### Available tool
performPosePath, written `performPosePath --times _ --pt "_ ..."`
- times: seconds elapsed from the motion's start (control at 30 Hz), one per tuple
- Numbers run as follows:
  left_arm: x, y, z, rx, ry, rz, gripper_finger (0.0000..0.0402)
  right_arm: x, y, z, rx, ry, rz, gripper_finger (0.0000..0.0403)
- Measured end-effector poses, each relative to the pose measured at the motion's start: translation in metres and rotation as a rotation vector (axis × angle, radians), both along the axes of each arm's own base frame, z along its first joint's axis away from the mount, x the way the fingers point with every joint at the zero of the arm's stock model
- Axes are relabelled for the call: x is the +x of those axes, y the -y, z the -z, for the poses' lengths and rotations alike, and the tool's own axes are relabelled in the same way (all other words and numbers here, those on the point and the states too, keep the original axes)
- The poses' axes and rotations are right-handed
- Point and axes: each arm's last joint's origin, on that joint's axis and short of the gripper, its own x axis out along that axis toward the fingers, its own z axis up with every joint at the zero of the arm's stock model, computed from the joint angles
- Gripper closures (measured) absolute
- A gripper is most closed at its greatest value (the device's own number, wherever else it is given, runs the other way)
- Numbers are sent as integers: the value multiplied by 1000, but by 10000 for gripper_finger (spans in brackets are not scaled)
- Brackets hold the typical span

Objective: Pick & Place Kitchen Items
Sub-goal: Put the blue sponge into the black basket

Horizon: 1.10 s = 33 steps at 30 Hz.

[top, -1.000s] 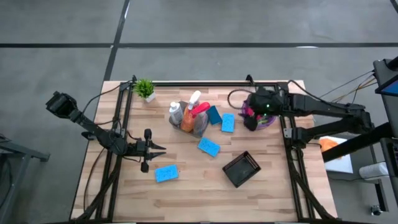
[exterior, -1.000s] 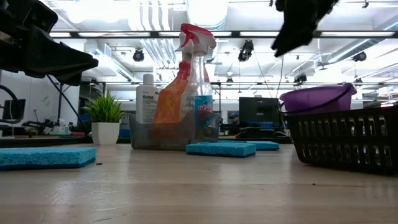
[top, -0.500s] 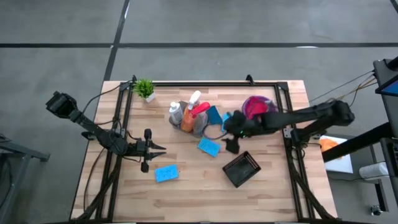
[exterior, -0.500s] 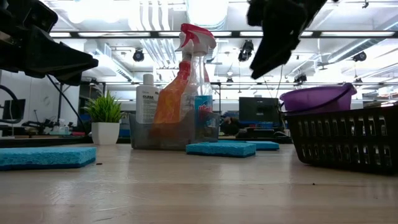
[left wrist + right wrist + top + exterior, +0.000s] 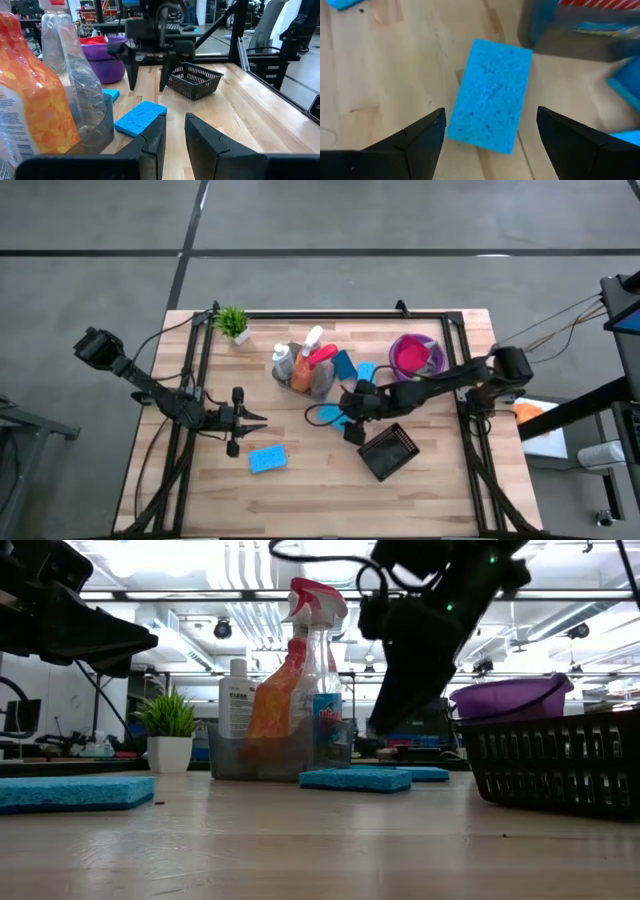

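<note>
My right gripper [image 5: 350,418] is open and hangs pointing down just above a flat blue sponge [image 5: 492,102] that lies flat on the middle of the table; its two fingers stand on either side of the sponge without touching it. The same sponge shows in the left wrist view [image 5: 140,118] and the low view [image 5: 355,779]. Several bottles stand in a grey caddy [image 5: 305,370]. Another blue sponge [image 5: 267,458] lies near my left gripper [image 5: 256,418], which is open, empty and still at the table's left.
A purple bowl [image 5: 432,350] with a magenta cloth stands at the far right. A black wire basket [image 5: 388,452] sits near the right gripper on its near side. Two more blue sponges [image 5: 356,370] lie beside the caddy. A small potted plant [image 5: 233,323] is at the far left.
My right gripper has swung from over the purple bowl toward the table's left and near edge, and has come down over the blue sponge in the middle of the table. The sponge has not moved.
</note>
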Motion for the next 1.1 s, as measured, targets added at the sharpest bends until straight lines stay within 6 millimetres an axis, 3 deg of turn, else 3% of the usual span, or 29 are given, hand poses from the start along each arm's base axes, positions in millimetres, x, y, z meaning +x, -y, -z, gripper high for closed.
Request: performPosePath --times 0.23,0.53,0.93,1.1 --pt "0 0 0 0 0 0 325 8 -1 27 -4 -58 13 94" --pt "0 0 0 0 0 0 325 18 -2 44 -24 -99 21 94" --pt "0 0 0 0 0 0 325 15 -4 40 -44 -114 28 97" --pt "0 0 0 0 0 0 325 12 -6 32 -48 -108 12 137"
